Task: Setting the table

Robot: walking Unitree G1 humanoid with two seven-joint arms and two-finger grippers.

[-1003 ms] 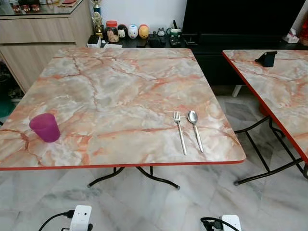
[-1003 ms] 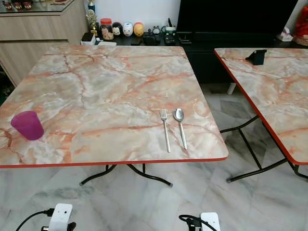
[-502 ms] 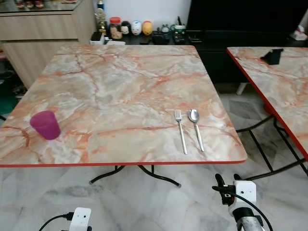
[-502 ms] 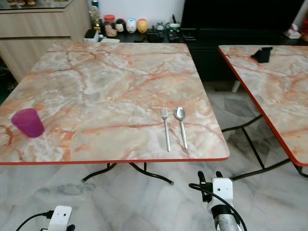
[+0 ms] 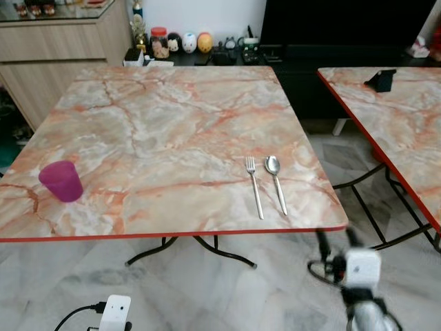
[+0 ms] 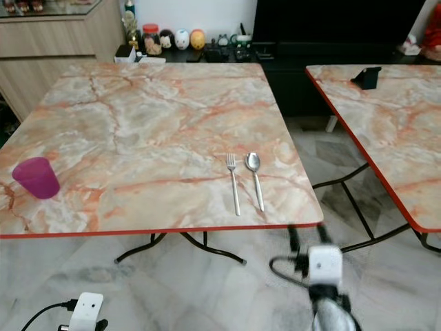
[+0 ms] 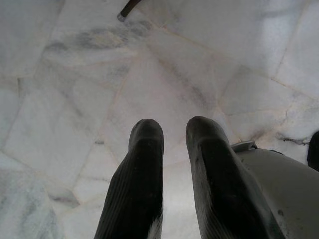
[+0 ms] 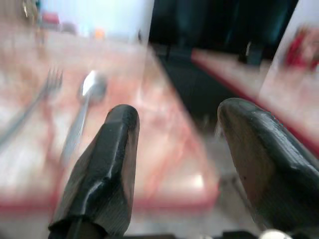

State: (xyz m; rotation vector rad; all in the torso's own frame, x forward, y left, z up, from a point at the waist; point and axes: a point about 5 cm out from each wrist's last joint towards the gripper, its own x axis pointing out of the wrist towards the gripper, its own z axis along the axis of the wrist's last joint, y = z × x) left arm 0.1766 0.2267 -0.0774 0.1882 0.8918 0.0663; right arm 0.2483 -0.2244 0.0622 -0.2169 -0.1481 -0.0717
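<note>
**A:** Start with the head camera. What's on the marble-patterned table (image 5: 172,124)?

**B:** A fork (image 5: 254,186) and a spoon (image 5: 275,182) lie side by side near the front right corner, handles toward the red front edge, the fork on the left, close to the spoon but not touching it. A purple cup (image 5: 61,181) stands upright well apart from them, near the front left edge. A second marble table (image 5: 393,117) stands to the right with a small black object (image 5: 381,80) on it. Behind, a low dark cabinet carries a red-lidded jar (image 5: 160,43) and little round figurines (image 5: 189,43).

**A:** And the arms from up there?

**B:** The right gripper (image 5: 336,240) is raised in front of the table's front right corner, below the red edge, its black fingers pointing up toward the tabletop; it is blurred. The left arm hangs low at the bottom of the picture.

**A:** What does the left wrist camera add?

**B:** The left gripper (image 7: 172,130) points down at the pale marble floor (image 7: 75,99), its two fingers nearly together with a narrow gap, holding nothing. A dark table foot (image 7: 128,9) touches the tiles at the far edge.

**A:** The right wrist camera?

**B:** The fingers (image 8: 107,169) of the right gripper stand wide apart with nothing between them. Beyond them, blurred, are the fork (image 8: 35,99) and spoon (image 8: 82,114) on the table, seen from low near the red edge.
</note>
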